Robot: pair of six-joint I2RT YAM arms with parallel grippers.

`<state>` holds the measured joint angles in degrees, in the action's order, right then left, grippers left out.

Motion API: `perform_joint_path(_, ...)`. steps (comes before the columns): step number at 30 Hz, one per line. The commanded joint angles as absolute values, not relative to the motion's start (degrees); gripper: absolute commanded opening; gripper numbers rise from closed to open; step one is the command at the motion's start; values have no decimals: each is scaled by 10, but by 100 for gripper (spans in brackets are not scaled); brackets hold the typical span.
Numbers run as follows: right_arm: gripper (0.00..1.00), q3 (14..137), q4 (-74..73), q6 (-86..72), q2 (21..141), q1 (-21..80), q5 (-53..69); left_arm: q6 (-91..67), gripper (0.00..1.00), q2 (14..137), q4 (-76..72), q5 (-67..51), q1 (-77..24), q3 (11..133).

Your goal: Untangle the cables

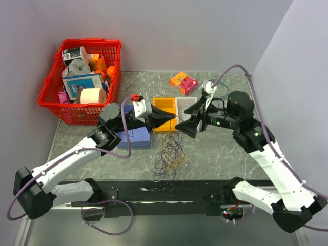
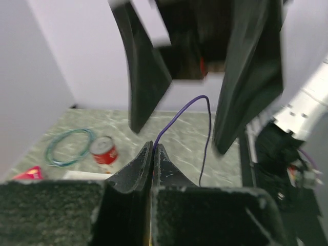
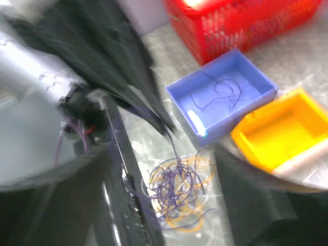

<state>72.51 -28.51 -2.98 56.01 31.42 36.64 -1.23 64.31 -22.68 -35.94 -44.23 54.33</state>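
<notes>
The left gripper (image 2: 154, 154) was seen clenched, its two black fingers pressed together on a thin dark purple wire (image 2: 179, 110), which was arched up from the pinch and hung down again at 3 o'clock of it. The right gripper (image 2: 179, 138) was held close by, at 3 o'clock of the left one in the top view, with its fingers spread wide and nothing gripped between them. The bunch of thin, floppy looped cables in dark purple, yellow-orange and white (image 1: 169, 154) was seen lying on the grey marbled table (image 1: 230, 154) at 6 o'clock of both grippers. A shallow blue plastic tray (image 3: 236, 117), in which another purple strand was laid, was found at 8 o'clock, an open yellow plastic bin (image 3: 266, 120) at 12 o'clock, and a red mesh basket (image 1: 77, 110) at 10 o'clock.
</notes>
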Motion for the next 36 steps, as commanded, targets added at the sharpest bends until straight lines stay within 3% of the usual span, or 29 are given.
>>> perform_joint_path(1, 100, 595, -193, -53, 528, 277, 323, 9, 1, 619, -300, -294, -444, 576)
perform_joint_path(7, 100, 414, 30, -127, 514, 284, 349, -86, 1, 628, -309, -315, -445, 595)
perform_joint_path(11, 100, 360, 209, -186, 537, 293, 349, -90, 1, 632, -318, -289, -444, 606)
perform_joint_path(23, 55, 313, 325, -255, 679, 296, 345, -6, 1, 645, -423, -219, -445, 657)
perform_joint_path(27, 68, 319, 302, -251, 720, 295, 341, 158, 1, 663, -507, -166, -450, 697)
perform_joint_path(36, 71, 391, 156, -280, 849, 297, 269, 327, 1, 699, -595, -161, -461, 762)
